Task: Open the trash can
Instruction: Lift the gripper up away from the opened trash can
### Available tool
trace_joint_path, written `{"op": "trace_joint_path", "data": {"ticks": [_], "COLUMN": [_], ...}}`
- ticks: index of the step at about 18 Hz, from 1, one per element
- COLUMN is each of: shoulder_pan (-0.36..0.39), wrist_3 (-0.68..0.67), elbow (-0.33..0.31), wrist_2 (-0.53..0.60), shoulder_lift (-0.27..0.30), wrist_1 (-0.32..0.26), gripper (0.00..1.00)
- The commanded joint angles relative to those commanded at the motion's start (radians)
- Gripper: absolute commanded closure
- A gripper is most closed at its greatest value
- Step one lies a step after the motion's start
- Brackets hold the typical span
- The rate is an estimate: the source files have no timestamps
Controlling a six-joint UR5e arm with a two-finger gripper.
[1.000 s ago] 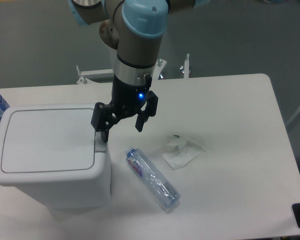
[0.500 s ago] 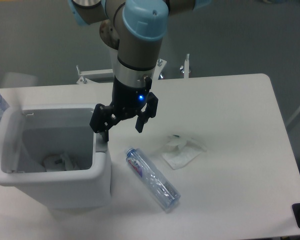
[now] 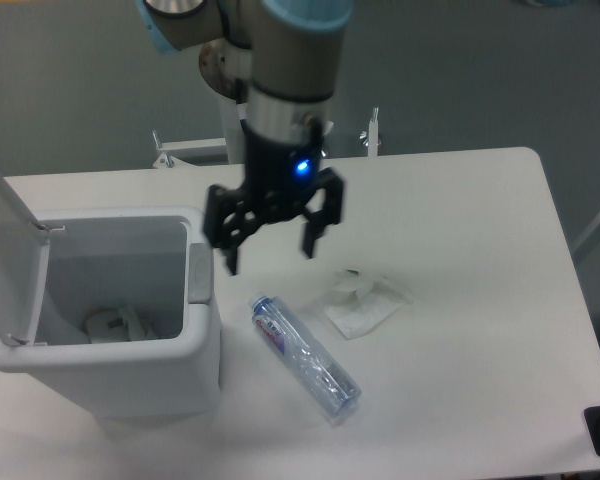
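The trash can (image 3: 110, 330) sits at the table's (image 3: 480, 300) front-left corner, its lid (image 3: 5, 250) upright along the left edge. The gripper (image 3: 270, 255) hangs with fingers spread just right of it, holding nothing, above a plastic bottle (image 3: 305, 358).

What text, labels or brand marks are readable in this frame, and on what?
No text can be read.
Plastic bottle lying on the table: red, white and blue label near its cap, too blurred to read.
Scrap inside the open trash can: dark marks on it, too small to tell.
Crumpled tissue: no print visible.
Gripper: only a blue light on its body, no lettering.
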Motion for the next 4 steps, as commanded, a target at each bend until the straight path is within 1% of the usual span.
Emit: {"op": "trace_joint_path", "data": {"ticks": [2, 3, 4], "shoulder_pan": [0.041, 0.057, 0.077], "wrist_3": [0.159, 0.236, 0.298], "elbow": [-0.043, -0.072, -0.097], "wrist_2": [0.158, 0.212, 0.234], "shoulder_lift": [0.002, 0.002, 0.002], "wrist_1": [-0.011, -0.006, -0.003], "gripper": [0.00, 0.00, 0.00]}}
